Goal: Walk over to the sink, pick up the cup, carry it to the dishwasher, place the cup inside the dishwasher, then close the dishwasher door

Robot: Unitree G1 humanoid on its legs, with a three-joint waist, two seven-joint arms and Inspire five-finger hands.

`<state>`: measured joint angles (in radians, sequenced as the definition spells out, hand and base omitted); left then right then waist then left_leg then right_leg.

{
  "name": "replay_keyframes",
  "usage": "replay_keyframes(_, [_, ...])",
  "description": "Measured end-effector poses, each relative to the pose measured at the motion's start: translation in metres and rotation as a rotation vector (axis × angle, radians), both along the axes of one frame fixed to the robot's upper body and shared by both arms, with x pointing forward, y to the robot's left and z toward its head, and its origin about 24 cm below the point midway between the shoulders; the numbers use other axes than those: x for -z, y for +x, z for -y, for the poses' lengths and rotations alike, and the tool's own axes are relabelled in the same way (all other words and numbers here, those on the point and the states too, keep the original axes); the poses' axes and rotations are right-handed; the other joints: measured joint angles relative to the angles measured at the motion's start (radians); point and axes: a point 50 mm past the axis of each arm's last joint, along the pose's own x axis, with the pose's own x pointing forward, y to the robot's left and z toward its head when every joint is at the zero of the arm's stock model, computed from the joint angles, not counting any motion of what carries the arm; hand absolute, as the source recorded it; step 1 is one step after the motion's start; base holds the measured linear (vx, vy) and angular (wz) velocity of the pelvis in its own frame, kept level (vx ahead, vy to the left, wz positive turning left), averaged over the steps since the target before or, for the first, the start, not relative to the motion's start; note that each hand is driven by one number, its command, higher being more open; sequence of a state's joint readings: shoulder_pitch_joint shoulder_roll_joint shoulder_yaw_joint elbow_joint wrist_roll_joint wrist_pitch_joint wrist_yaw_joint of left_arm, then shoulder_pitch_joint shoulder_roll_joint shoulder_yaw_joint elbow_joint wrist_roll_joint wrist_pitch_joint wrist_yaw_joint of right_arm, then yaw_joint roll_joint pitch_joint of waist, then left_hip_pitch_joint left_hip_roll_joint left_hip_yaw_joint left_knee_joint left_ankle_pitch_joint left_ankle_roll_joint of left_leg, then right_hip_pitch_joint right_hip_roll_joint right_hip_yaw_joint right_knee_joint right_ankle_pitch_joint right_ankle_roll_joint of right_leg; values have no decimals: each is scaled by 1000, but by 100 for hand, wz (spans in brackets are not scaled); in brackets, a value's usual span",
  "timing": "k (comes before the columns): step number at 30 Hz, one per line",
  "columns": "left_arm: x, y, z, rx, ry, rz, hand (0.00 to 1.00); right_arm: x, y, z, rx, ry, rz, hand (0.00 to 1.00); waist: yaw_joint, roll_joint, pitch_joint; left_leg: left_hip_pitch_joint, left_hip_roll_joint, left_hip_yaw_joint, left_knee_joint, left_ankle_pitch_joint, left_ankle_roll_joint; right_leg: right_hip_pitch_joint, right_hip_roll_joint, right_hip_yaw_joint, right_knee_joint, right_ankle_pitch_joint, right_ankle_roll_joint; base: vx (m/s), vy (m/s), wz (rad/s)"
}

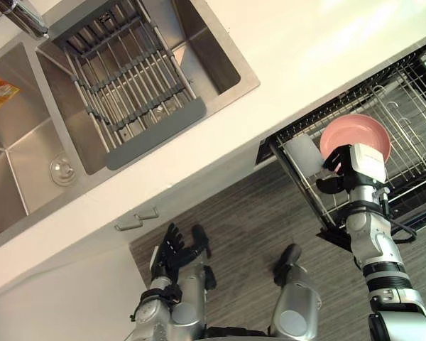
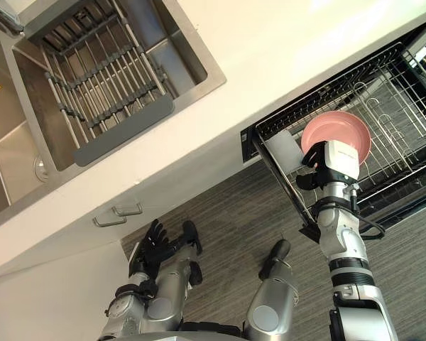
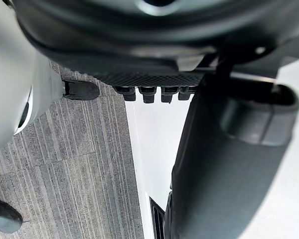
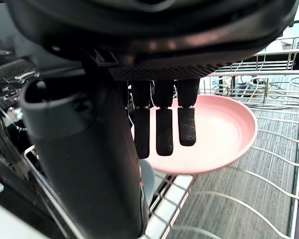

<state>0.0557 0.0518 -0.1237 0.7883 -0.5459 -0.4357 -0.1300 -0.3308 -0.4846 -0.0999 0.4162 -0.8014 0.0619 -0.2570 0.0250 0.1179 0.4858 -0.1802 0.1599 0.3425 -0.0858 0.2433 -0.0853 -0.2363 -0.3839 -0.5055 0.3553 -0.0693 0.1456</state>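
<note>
Cup point(image 1: 302, 153): pale, lying on its side at the near corner of the dishwasher rack point(image 1: 405, 92), which is pulled out from under the countertop point(image 1: 305, 57). It is just beside a pink plate point(image 1: 355, 135) propped in the same rack.

Right hand point(image 1: 351, 170): over the rack, between cup and plate. In its wrist view the fingers point(image 4: 164, 129) hang straight and close together in front of the plate, not curled. The thumb point(image 4: 84, 164) stands apart from them, with a sliver of the cup's rim showing just past it. Nothing is pinched. The thumb hides the contact, so I cannot tell whether it touches the cup wall; the cup looks let go and resting on the wires.

Left hand point(image 1: 176, 249): low by the cabinet front, fingers loosely spread, holding nothing.

Further out: the sink point(image 1: 28, 163) with a slatted drain rack point(image 1: 128, 85) laid across it, well apart from the dishwasher.

Step, as I judge it: the tail end of placing the cup inside the dishwasher; the door is not yet closed.

Next move calls for lifting the right hand straight up and clear of cup and plate without shifting either. Then the rack must be pushed in before the door can swing shut.
</note>
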Motion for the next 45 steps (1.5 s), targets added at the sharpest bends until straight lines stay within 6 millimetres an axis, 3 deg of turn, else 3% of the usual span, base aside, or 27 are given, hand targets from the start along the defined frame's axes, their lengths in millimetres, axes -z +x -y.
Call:
replay_keyframes(7, [1, -3, 0, 20, 25, 0, 100, -38, -8, 6, 54, 91, 290, 100, -10, -2, -1, 27, 0, -1, -1, 0, 0, 34, 2, -4, -15, 5, 8, -20, -12, 0])
replay_keyframes(10, [1, -6, -3, 11, 35, -3, 100, -52, -14, 12, 91, 125, 411, 100, -14, -16, -9, 45, 4, 1, -2, -4, -5, 56, 10, -4, -35, 9, 11, -9, -25, -5])
replay_keyframes(17, [4, -14, -12, -2, 53, -21, 100, -61, -34, 52, 282, 336, 592, 100, -24, -49, -32, 87, 16, 8, -2, -12, -13, 116, 31, -10, -85, 26, 16, 19, -21, -4])
replay_keyframes(20, [8, -22, -15, -4, 59, -45, 100, -53, -46, 85, 406, 487, 620, 100, -30, -50, -52, 101, 17, 8, -2, -13, -14, 135, 33, -11, -95, 30, 19, 6, -10, 0])
replay_keyframes(21, [10, -27, -17, -8, 62, -60, 100, -45, -54, 101, 474, 608, 643, 100, -34, -50, -60, 109, 17, 9, -2, -13, -15, 143, 33, -11, -96, 30, 19, 0, 0, 0])
replay_keyframes(24, [13, -34, -19, -12, 66, -86, 100, -26, -69, 123, 584, 858, 724, 100, -47, -44, -68, 112, 17, 17, -2, -15, -17, 133, 35, 1, -93, 30, 18, -36, -1, -9])
replay_keyframes(30, [15, -36, -18, -2, 70, -102, 100, 11, -88, 141, 728, 1229, 845, 100, -72, -33, -68, 78, 14, 57, -7, -22, -26, 57, 35, 51, -91, 48, 11, -66, 3, -19])
replay_keyframes(35, [16, -35, -10, 32, 66, -104, 100, 13, -96, 153, 755, 1324, 916, 100, -81, 11, -66, 42, 0, 76, -5, -17, -19, 3, 28, 82, -93, 69, 11, 4, -5, -12])
replay_keyframes(36, [15, -33, -8, 37, 63, -100, 100, 11, -95, 155, 747, 1340, 926, 0, -81, 20, -62, 39, -3, 78, -2, -17, -19, -5, 25, 88, -92, 70, 12, 23, -3, -9])
replay_keyframes(45, [9, -14, 7, 92, 40, -65, 100, 7, -72, 146, 556, 1401, 818, 0, -65, 66, -41, -7, -25, 77, -2, -15, -18, -72, 0, 106, -64, 71, 12, 0, -1, 0])
